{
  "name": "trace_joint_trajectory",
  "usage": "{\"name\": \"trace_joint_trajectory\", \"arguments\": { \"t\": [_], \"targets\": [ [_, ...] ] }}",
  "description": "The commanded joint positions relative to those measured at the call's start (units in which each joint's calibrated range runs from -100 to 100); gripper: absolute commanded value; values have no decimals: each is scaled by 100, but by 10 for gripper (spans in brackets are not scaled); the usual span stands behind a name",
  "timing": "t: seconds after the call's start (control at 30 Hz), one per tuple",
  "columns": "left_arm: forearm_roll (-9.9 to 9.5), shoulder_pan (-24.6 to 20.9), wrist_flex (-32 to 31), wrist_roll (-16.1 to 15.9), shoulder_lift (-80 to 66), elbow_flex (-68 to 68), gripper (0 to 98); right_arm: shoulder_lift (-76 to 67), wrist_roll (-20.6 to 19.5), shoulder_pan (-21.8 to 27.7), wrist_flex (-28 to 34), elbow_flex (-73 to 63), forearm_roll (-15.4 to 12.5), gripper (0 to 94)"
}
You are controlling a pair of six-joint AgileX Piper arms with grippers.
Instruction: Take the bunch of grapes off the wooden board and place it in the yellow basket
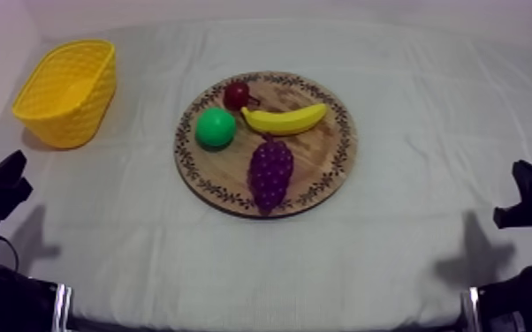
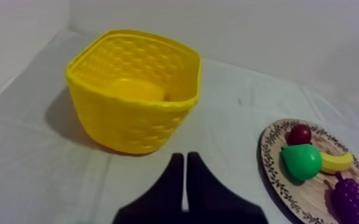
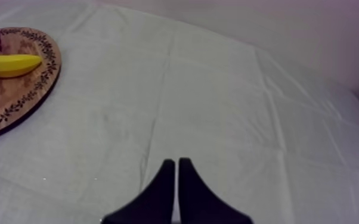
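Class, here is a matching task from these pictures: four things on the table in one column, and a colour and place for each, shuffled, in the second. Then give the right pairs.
Things
1. bunch of grapes
2. pear
3. banana
4. basket

Colour and place
a. green, on the basket side of the board
b. yellow, standing off the board
c. purple, at the board's near edge
d. yellow, lying beside the small red fruit

Pairs: 1-c, 2-a, 3-d, 4-b
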Motion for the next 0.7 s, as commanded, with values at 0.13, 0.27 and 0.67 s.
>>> {"name": "trace_joint_trajectory", "arguments": {
  "t": [0.13,0.27,0.67],
  "targets": [
    [0,2,1,0,0,5,1,0,0,-2,2,-4,-2,3],
    [0,6,1,-2,0,5,1,0,0,-2,2,-4,-2,3],
    [3,797,1,5,0,-22,1,0,0,-2,2,-4,-2,3]
  ]
}}
